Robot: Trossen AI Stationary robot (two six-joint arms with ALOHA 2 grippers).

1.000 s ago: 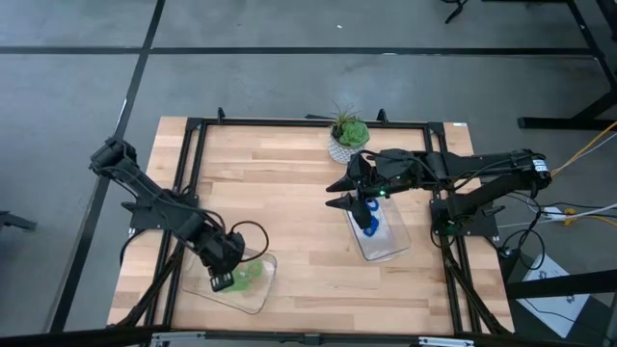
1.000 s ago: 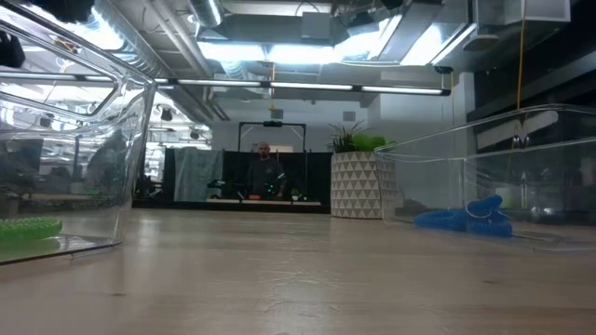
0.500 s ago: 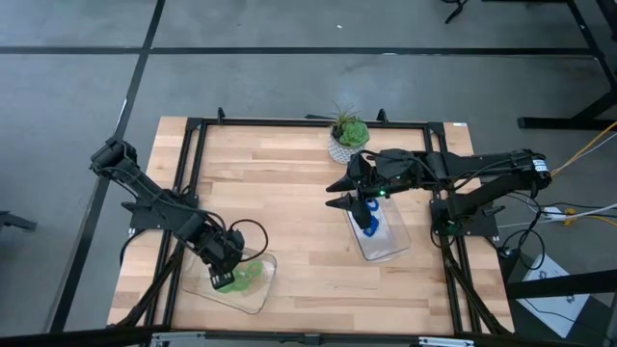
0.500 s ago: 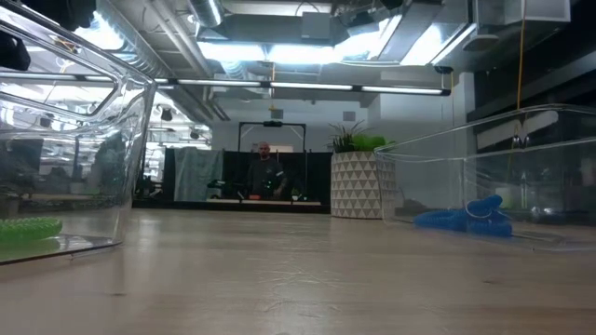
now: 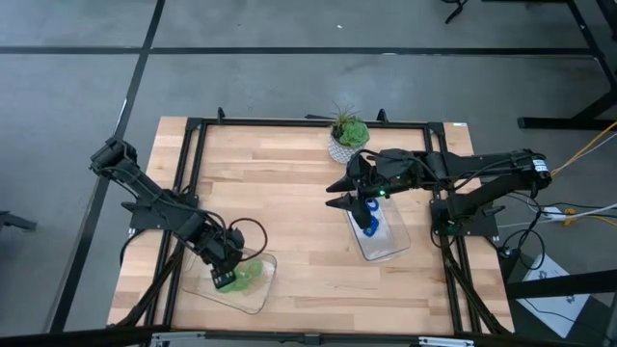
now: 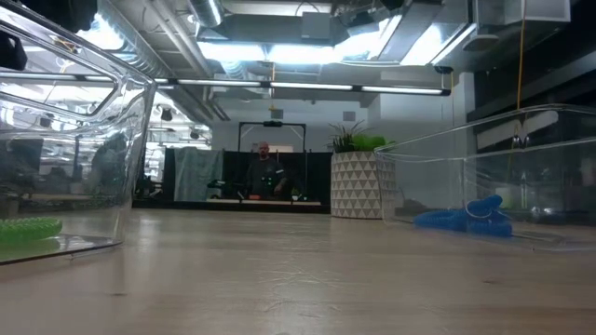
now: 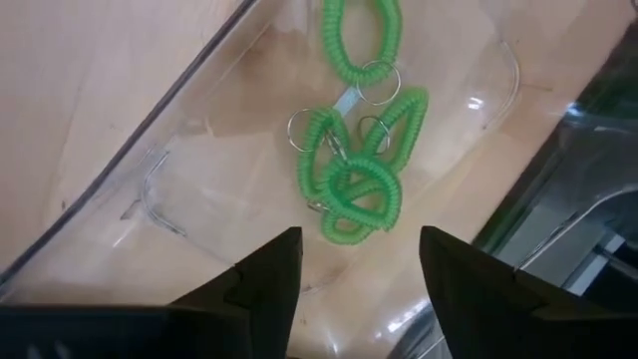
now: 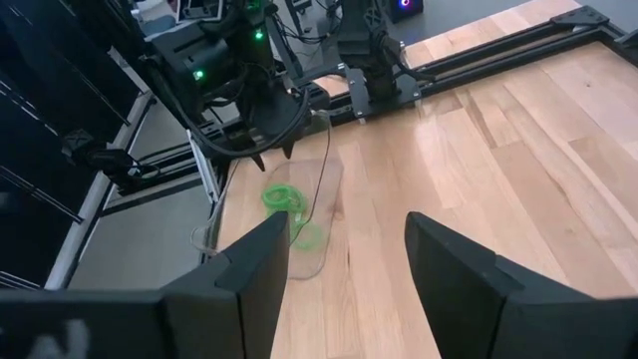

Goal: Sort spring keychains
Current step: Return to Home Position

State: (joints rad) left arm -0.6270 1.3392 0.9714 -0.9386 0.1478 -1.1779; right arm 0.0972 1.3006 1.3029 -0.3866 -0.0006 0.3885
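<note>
Several light green spring keychains (image 7: 354, 170) lie on the floor of a clear tray (image 5: 253, 294) near the table's near left corner. My left gripper (image 7: 359, 239) hangs open just above them, touching none; from above it (image 5: 224, 280) stands over the tray's left part. Bright blue spring keychains (image 5: 371, 224) lie in a second clear tray (image 5: 388, 246) right of centre. My right gripper (image 5: 340, 193) stands open above that tray's far end with nothing between its fingers. Level with the table top, the green keychains (image 6: 28, 228) show at the left and the blue ones (image 6: 466, 219) at the right.
A potted plant (image 5: 347, 135) in a patterned white pot stands at the table's far edge, just behind my right arm. Bare wood lies between the two trays. A black frame (image 5: 193, 125) runs around the table. A person (image 6: 265, 172) sits in the room far behind.
My left gripper has opened above the left tray while staying over the green keychains. My right arm has kept still.
</note>
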